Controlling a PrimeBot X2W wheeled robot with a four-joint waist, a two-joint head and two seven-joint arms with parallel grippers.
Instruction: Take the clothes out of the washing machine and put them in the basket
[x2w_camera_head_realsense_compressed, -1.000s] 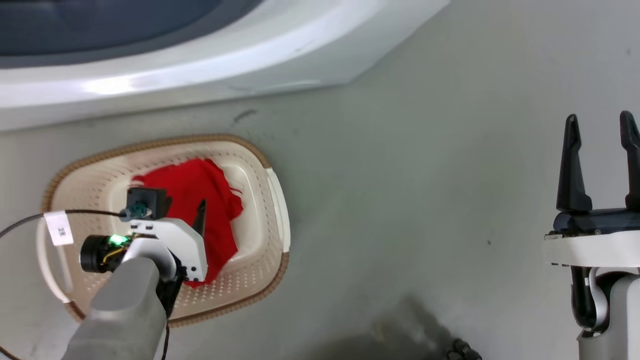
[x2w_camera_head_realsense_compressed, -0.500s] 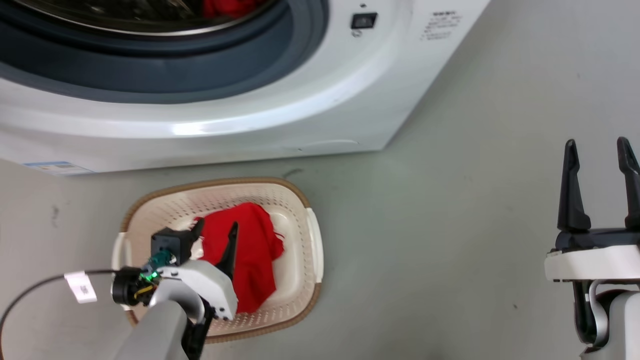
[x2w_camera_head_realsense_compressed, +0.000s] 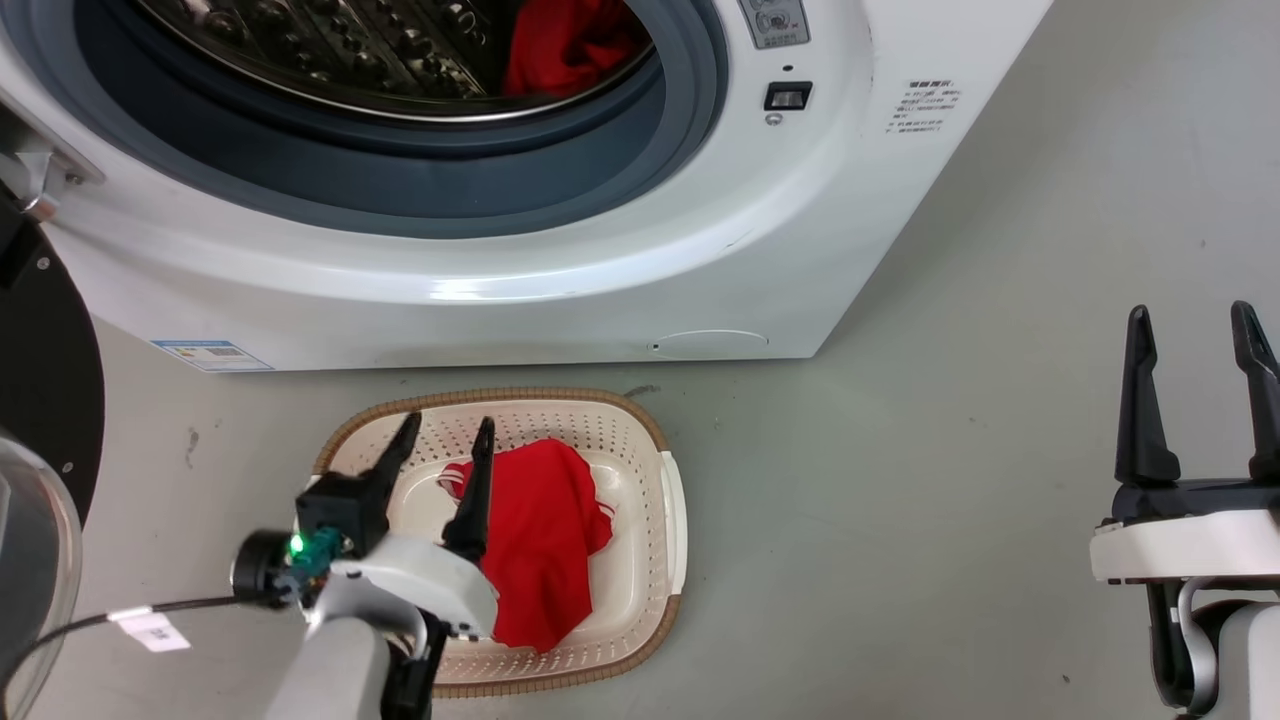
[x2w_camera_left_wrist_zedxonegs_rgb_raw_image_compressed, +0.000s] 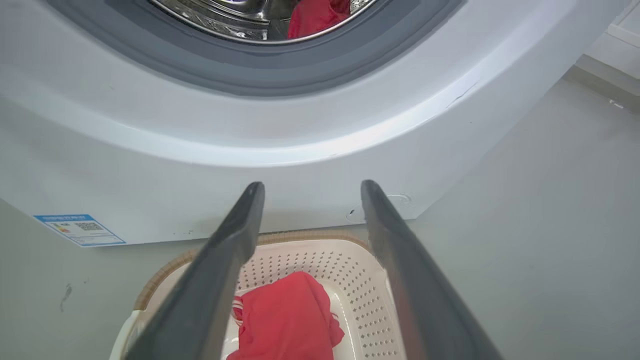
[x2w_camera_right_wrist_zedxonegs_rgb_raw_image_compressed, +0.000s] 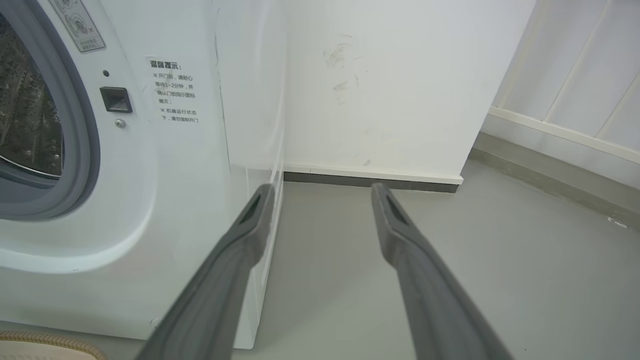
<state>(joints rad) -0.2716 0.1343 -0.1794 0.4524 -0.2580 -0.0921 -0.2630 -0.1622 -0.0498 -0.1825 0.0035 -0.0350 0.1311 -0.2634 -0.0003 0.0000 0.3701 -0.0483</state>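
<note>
At the far left of the head view the round glass door (x2w_camera_head_realsense_compressed: 45, 400) hangs open. Lower left of centre, the left tool (x2w_camera_head_realsense_compressed: 449, 422) hovers over the basket (x2w_camera_head_realsense_compressed: 672, 500), fingers spread and holding nothing. One red garment (x2w_camera_head_realsense_compressed: 545, 535) lies inside the basket just right of those fingers, apparently clear of them, though this angle leaves that unsure. Up the frame, in the washing machine (x2w_camera_head_realsense_compressed: 620, 260), the other red garment (x2w_camera_head_realsense_compressed: 575, 45) sits in the drum's right half, above and slightly right of the left tool, whose fingers point toward the opening. At the lower right the right tool (x2w_camera_head_realsense_compressed: 1190, 312) is released and empty over the floor (x2w_camera_head_realsense_compressed: 900, 450), well apart from the drum, so the left arm looks the nearer for the next reach
</note>
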